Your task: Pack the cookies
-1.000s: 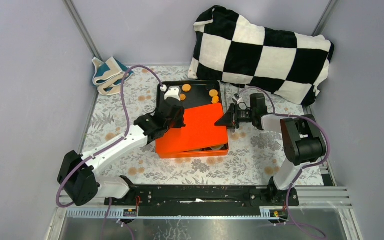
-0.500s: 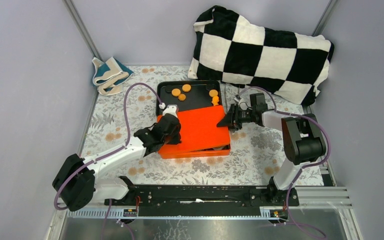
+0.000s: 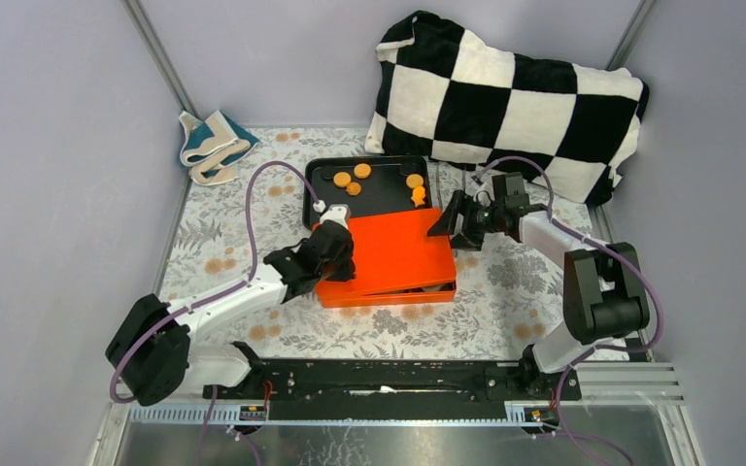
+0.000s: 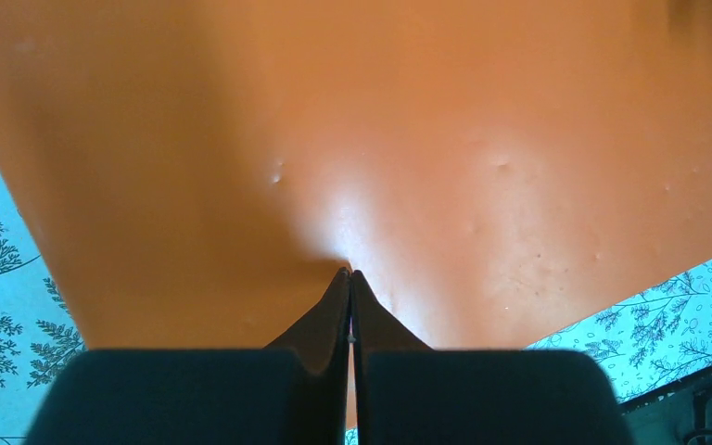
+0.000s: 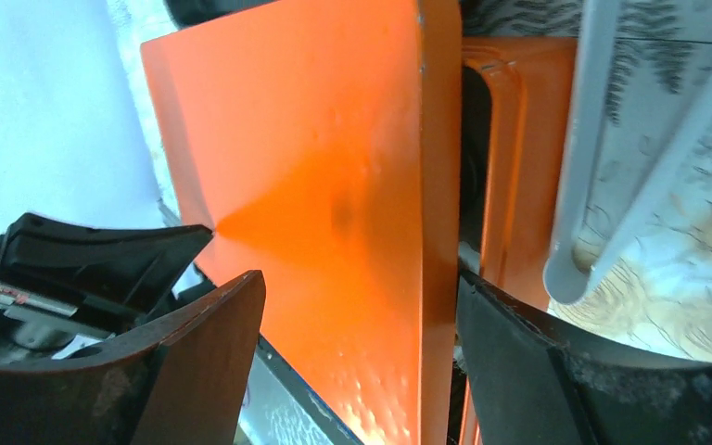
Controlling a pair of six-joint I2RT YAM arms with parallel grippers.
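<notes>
Several orange-yellow cookies (image 3: pixel 354 181) lie in the black tray (image 3: pixel 385 197) at the back, one of them fish-shaped (image 3: pixel 417 197). In front of the tray an orange lid (image 3: pixel 393 252) rests on an orange box (image 3: pixel 389 291). My left gripper (image 3: pixel 336 258) is shut, its tips (image 4: pixel 350 274) pressed against the lid's left part (image 4: pixel 426 139) with nothing between them. My right gripper (image 3: pixel 455 228) is open at the lid's far right corner. Its jaws (image 5: pixel 362 278) stand wide on either side of the lid's edge (image 5: pixel 438 185) and do not clamp it.
A black-and-white checkered pillow (image 3: pixel 510 97) fills the back right. A folded cloth (image 3: pixel 209 146) lies at the back left. A purple cable (image 5: pixel 603 139) runs close by the right gripper. The floral tablecloth (image 3: pixel 223 243) covers the table.
My right gripper has opened around the lid's edge. The left arm has drawn the lid nearer, uncovering more of the black tray.
</notes>
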